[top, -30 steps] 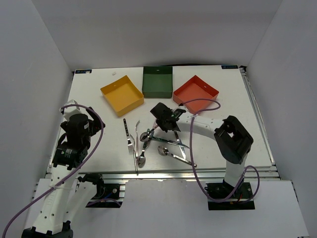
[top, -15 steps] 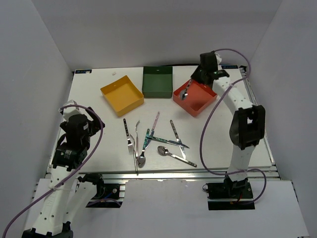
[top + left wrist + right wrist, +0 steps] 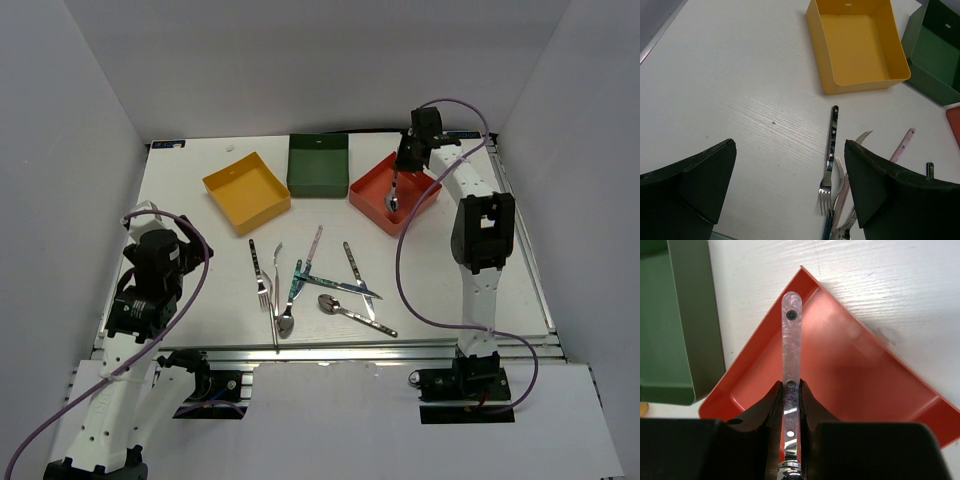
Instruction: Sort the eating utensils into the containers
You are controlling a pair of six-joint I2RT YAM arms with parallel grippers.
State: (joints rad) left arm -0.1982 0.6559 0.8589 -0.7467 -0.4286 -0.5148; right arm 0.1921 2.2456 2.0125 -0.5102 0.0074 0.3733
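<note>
Red-orange shallow square tray sits below the pink-handled metal spoon, which we hold bowl-down with our right fingers clenched on its handle. Left of it stand a dark green square tray and a yellow square tray; other silver utensils lie on the white bench, our left fingers released.

White table w/ 3 trays in a row across the upper part of the top view: yellow tray left of centre, dark green tray mid, red-orange tray to the right; yellow & red-orange sit at an angle. Lower centre, loose utensils lie in a crossed cluster: dark-handled fork at left, pink-handled piece, teal-handled spoon, plain spoon lower right, several overlapping.
</note>
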